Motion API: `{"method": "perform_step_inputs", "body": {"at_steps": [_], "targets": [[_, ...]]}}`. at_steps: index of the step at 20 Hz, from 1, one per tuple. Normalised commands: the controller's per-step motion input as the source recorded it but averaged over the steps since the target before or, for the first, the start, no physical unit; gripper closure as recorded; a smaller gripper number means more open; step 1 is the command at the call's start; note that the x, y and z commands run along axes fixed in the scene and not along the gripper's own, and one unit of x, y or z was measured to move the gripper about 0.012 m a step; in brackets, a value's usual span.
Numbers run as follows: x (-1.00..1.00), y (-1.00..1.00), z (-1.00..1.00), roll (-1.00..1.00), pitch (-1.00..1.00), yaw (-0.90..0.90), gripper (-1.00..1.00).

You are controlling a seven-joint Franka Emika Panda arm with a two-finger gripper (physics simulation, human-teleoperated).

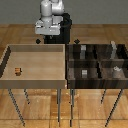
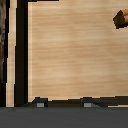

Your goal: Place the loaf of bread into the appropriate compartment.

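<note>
While the hand [image 2: 61, 103] shows only fingertips, the loaf of bread [image 2: 121, 18] is edge-cropped.

Both renders are small and coarse — edges look stair-stepped and soft, and fine detail is lost. In the exterior view the light is even and moderately bright, with no glare or hot spots. The pale wooden tray [image 1: 35, 52] reads clearly, its inner walls slightly darker than its floor, while the dark four-cell bin [image 1: 97, 62] is murky, its grey blocks barely separating from the striped wood. The loaf of bread [image 1: 18, 71] is only a few blurred pixels. The wrist view is bright and flat across the tray floor [image 2: 70, 55], with a heavy black band along one side — the loaf of bread [image 2: 121, 18] looks smeared at the frame edge.
</note>
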Motion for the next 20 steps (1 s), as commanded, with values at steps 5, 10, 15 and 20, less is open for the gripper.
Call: {"method": "perform_step_inputs", "body": {"at_steps": [5,10,15,20], "targets": [[0.0,-0.2,0.0,0.0,0.0,0.0,-1.0],[0.0,-1.0,0.0,0.0,0.0,0.0,-1.0],[0.0,-1.0,0.0,0.0,0.0,0.0,-1.0],[0.04,-1.0,0.0,0.0,0.0,0.0,-1.0]]}}
